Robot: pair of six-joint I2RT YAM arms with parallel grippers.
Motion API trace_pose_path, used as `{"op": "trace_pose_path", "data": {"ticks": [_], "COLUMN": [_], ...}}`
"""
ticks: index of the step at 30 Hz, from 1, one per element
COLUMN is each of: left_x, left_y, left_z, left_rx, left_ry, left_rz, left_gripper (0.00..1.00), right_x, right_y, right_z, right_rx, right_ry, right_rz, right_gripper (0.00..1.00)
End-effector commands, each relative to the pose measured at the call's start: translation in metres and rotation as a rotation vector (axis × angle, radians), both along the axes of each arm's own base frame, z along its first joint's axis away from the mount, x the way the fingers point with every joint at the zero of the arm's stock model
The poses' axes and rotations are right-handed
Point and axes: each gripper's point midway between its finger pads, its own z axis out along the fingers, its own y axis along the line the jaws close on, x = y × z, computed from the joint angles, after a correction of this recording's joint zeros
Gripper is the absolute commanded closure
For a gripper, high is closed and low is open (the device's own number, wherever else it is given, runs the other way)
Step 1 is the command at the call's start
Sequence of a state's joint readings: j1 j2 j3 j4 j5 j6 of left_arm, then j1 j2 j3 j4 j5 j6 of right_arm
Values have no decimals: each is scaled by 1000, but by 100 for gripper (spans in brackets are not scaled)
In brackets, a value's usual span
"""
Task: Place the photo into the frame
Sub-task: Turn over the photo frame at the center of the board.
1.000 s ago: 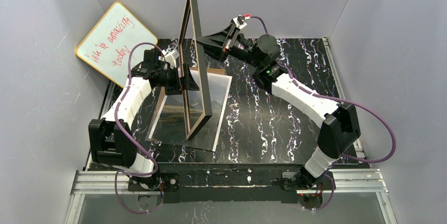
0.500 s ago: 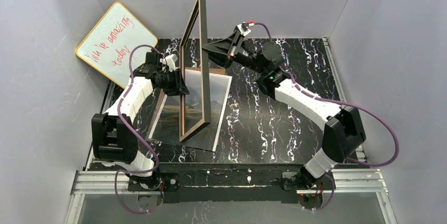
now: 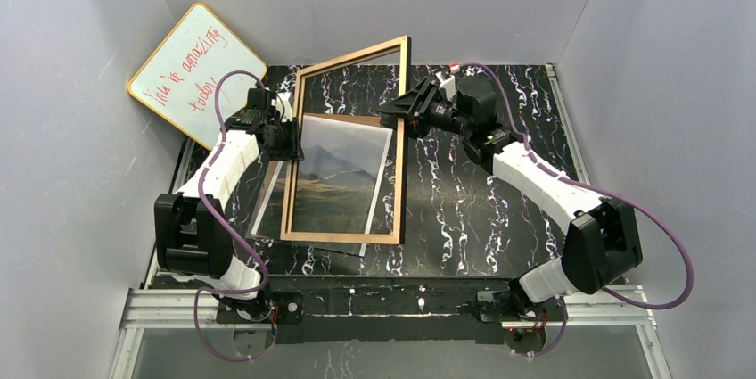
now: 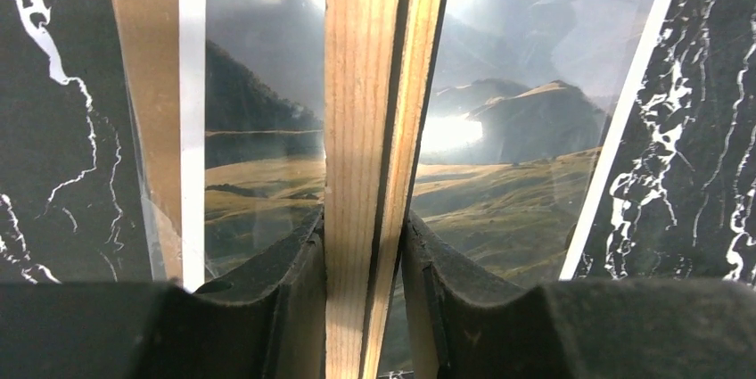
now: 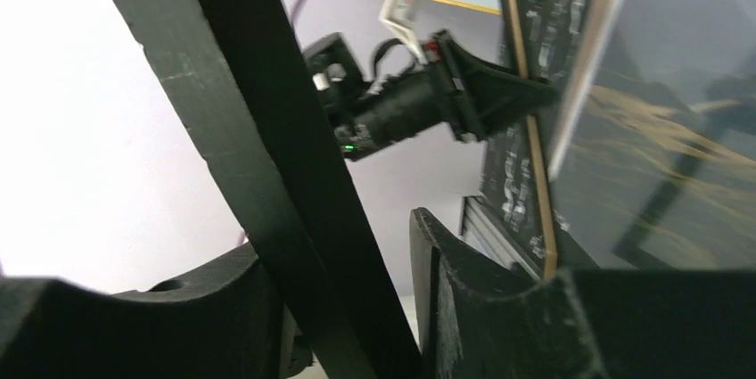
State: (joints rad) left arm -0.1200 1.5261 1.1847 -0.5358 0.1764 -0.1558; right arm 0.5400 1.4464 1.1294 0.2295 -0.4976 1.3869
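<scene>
Left of the frame point(image 3: 343, 237), a yellow-edged whiteboard point(image 3: 192, 67) leans against the wall, its red handwriting reading roughly "this is amazing today". The left fingers point(image 4: 285, 281) are clamped on the frame's left rail. The frame tilts, wood side up, near rail low and far rail raised. The photo point(image 3: 271, 205) lies picture-up under the frame, its left edge poking out past that rail. The right fingers point(image 5: 464, 290) stand apart around the frame's right rail. Right of the frame, black veined bench point(image 3: 481, 210) stretches to the wall.
</scene>
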Motion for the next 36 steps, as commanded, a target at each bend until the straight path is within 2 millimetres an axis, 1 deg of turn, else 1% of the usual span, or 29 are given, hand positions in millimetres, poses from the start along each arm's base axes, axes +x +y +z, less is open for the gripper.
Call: {"op": "trace_pose_path", "data": {"ticks": [1,3,5,6,8,10,12,14,16,19,22,24,26,28,29,32,34,36], "left_x": [7,6,4,3,0,-5,-9,-9,-8,-8,-7,-5,-2,-1,-1,-2,-2,-5], "left_y": [4,3,-1,-5,-17,-33,-46,-52,-51,-47,-40,-28,-14,4,11,26,32,37], "left_z": [19,19,18,17,14,8,4,2,0,-8,-18,-28,-38,-50,-54,-66,-70,-74], "left_rx": [16,17,-2,-19,-48,-54,-53,-40,-20,15,70,144,231,335,372,455,494,523], "left_ry": [-58,-55,-46,-37,-17,13,36,42,44,63,73,79,85,99,103,110,104,108], "left_rz": [22,16,1,-11,-50,-104,-155,-193,-216,-245,-274,-294,-298,-292,-293,-303,-310,-318], "left_gripper": [95,95,93,91,87,81,72,53,40,25,20,20,20,20,20,21,21,21], "right_x": [-8,-2,3,6,9,16,21,26,30,37,41,42,40,40,41,39,37,37], "right_y": [-9,-20,-32,-38,-48,-60,-72,-86,-99,-118,-133,-141,-144,-150,-154,-169,-179,-190], "right_z": [-23,-35,-46,-51,-58,-60,-62,-63,-65,-65,-72,-80,-89,-104,-116,-143,-159,-170], "right_rx": [-207,-324,-412,-443,-454,-431,-410,-396,-381,-355,-333,-348,-365,-426,-468,-590,-668,-739], "right_ry": [40,28,24,24,25,29,29,37,45,63,100,119,136,161,183,218,233,234], "right_rz": [25,0,-25,-35,-25,-15,-6,-10,-17,-22,-13,-9,13,21,18,16,10,-1], "right_gripper": [50,51,54,61,72,88,98,99,99,99,99,99,99,99,99,99,99,96]}}
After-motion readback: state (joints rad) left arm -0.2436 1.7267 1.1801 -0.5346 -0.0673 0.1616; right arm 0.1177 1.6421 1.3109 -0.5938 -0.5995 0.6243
